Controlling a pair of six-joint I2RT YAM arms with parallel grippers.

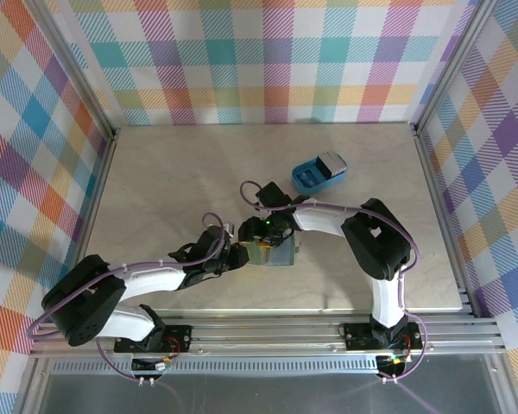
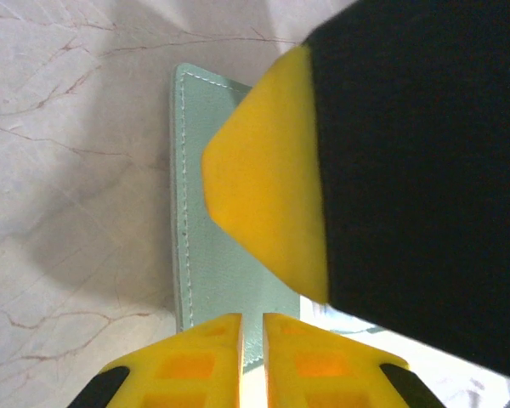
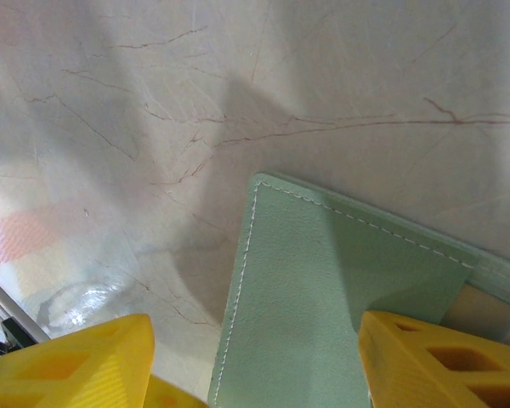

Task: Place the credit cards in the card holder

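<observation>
The sage-green card holder [image 1: 281, 254] lies flat on the table in front of both arms. In the left wrist view its stitched edge [image 2: 206, 246] runs up from my left gripper [image 2: 252, 321], whose fingers are pinched almost together on its near edge. My right gripper [image 3: 255, 340] is open and hangs over the holder [image 3: 323, 297] with one finger over its middle and the other past its left edge. Its yellow finger [image 2: 268, 187] hangs over the holder in the left wrist view. A tan strip [image 3: 484, 299] shows at the holder's middle; I cannot tell whether it is a card. A grey-white credit card [image 1: 333, 162] rests on the blue tray.
The bright blue plastic tray [image 1: 311, 178] stands behind and to the right of the holder. Aluminium rails [image 1: 423, 164] and checked walls close in the marble table top [image 1: 173, 181] on three sides.
</observation>
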